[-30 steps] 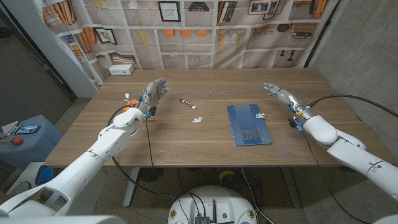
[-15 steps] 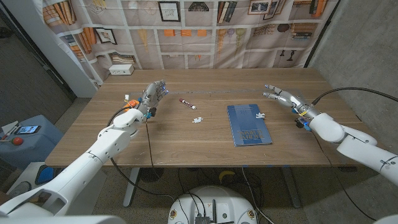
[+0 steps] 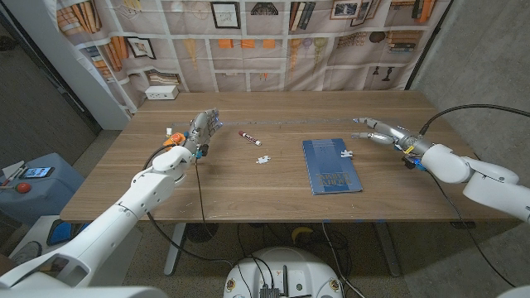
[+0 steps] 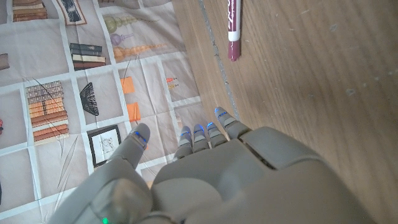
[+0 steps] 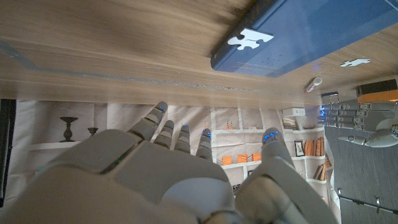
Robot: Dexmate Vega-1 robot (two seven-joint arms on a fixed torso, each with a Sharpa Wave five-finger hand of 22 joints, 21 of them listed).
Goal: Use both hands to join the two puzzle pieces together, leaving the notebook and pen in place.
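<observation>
One white puzzle piece (image 3: 262,160) lies on the bare wood near the table's middle. The other puzzle piece (image 3: 348,153) (image 5: 250,38) sits on the right edge of the blue notebook (image 3: 331,165) (image 5: 311,28). A red and white pen (image 3: 249,137) (image 4: 233,25) lies left of the notebook, further back. My left hand (image 3: 201,127) (image 4: 205,174) hovers at the table's left side, fingers apart, holding nothing, a short way from the pen. My right hand (image 3: 378,131) (image 5: 180,180) hangs behind and to the right of the notebook, fingers spread toward it, holding nothing.
A printed bookshelf backdrop (image 3: 273,41) hangs along the table's far edge. A small white box (image 3: 162,93) stands at the back left corner. Black cables (image 3: 464,108) run along both arms. Bare wood (image 3: 248,190) lies in front of the pieces.
My right forearm has swung out to the right and the hand now points left toward the notebook, a little lower. The left hand has barely shifted. Pieces, pen and notebook have not moved.
</observation>
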